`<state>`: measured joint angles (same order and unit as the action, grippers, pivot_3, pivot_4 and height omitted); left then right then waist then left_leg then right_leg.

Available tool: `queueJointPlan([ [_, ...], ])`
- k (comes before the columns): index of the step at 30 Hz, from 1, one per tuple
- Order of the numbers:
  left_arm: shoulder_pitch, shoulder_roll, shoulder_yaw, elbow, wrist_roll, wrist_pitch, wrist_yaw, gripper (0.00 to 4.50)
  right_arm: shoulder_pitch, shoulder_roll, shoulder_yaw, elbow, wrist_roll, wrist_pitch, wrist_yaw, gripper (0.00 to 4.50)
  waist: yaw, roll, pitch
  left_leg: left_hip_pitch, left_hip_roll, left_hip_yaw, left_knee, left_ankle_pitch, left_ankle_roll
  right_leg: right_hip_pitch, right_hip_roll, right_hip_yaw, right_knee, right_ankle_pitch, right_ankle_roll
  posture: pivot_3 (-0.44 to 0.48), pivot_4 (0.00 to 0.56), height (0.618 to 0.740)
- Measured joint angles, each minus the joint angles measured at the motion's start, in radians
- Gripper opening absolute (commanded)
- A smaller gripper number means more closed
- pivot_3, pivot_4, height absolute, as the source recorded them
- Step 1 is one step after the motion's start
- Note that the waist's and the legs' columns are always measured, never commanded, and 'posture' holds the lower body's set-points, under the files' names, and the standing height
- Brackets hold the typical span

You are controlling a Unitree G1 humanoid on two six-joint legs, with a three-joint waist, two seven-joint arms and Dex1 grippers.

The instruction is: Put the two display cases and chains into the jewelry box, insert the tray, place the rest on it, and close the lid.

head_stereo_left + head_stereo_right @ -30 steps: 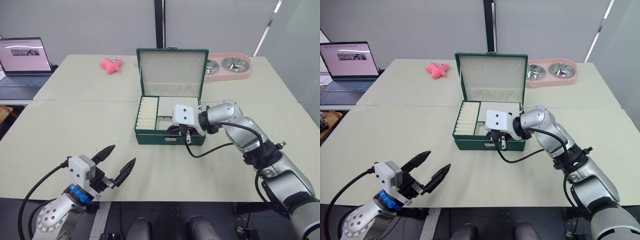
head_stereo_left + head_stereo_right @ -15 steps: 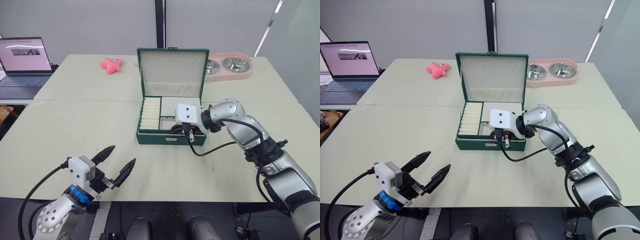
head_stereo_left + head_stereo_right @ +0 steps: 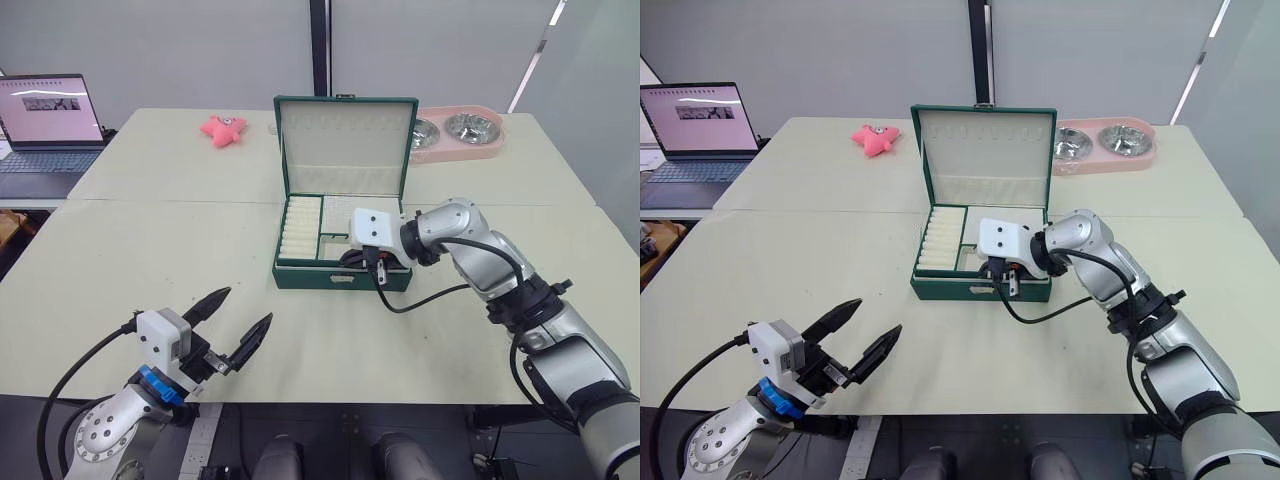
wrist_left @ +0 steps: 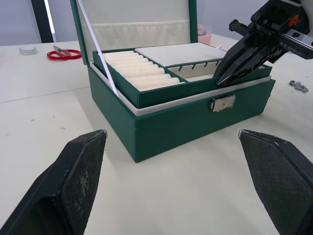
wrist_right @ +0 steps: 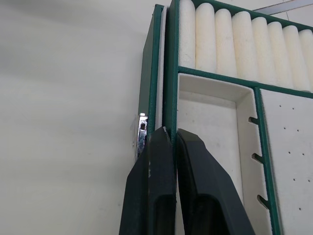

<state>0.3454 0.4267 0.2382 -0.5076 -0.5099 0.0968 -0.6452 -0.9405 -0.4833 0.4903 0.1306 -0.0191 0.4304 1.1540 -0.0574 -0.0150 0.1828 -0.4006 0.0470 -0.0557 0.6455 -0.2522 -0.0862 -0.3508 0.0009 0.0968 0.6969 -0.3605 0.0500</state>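
Compared with a second ago, the jewelry box sits a little further toward 3 o'clock on the table, and its front edge now runs square to the table's near edge instead of slightly skewed. The right gripper has shifted with it and stays at the box's front right. The left gripper has not moved.

Nearest, at about 7 o'clock, the left gripper hovers over the table's near edge with its two black fingers spread wide and holding nothing. Bare tabletop lies between it and the box, and more open surface runs off toward 9 o'clock.

At the centre, the box stands with its lid upright at the back. The tray is seated inside, its ridged ring rolls on the left and its rim standing just above the box wall. The right gripper's fingers are pressed together, with the tray's thin front rim pinched between their tips just above the metal clasp. A small chain lies on the table beside the box's right end.

Farther back, a pink toy lies at 11 o'clock, a pink double bowl at 1 o'clock, and a laptop at 10 o'clock on a side surface.
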Motion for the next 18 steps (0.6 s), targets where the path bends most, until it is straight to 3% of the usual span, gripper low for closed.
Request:
queueJointPlan([
  [3, 0.0, 0.0, 0.0, 0.0, 0.0, 0.001, 0.001, 4.5, 0.0, 0.004, 0.0, 0.011, -0.001, -0.01, -0.001, 0.02, 0.0, 0.0, 0.0, 0.0, 0.0, 0.0, 0.0, 0.0, 0.0, 0.0, 0.0, 0.0, 0.0, 0.0, 0.0, 0.0, 0.15, 0.74],
  [9, -0.002, 0.0, 0.0, 0.0, 0.0, 0.002, 0.002, 4.5, -0.005, 0.009, -0.026, 0.029, 0.003, -0.027, -0.003, 1.45, 0.0, 0.0, 0.0, 0.0, 0.0, 0.0, 0.0, 0.0, 0.0, 0.0, 0.0, 0.0, 0.0, 0.0, 0.0, 0.0, 0.15, 0.74],
  [17, -0.027, 0.0, -0.016, -0.001, 0.0, 0.014, 0.007, 4.5, -0.01, 0.037, -0.164, 0.027, 0.092, -0.03, -0.025, 3.56, 0.0, 0.0, 0.0, 0.0, 0.0, 0.0, 0.0, 0.0, 0.0, 0.0, 0.0, 0.0, 0.0, 0.0, 0.0, 0.0, 0.15, 0.74],
  [18, -0.04, 0.0, -0.016, -0.001, 0.0, 0.019, 0.009, 4.5, -0.005, 0.054, -0.194, 0.029, 0.113, -0.032, -0.041, 3.57, 0.0, 0.0, 0.0, 0.0, 0.0, 0.0, 0.0, 0.0, 0.0, 0.0, 0.0, 0.0, 0.0, 0.0, 0.0, 0.0, 0.15, 0.74],
])
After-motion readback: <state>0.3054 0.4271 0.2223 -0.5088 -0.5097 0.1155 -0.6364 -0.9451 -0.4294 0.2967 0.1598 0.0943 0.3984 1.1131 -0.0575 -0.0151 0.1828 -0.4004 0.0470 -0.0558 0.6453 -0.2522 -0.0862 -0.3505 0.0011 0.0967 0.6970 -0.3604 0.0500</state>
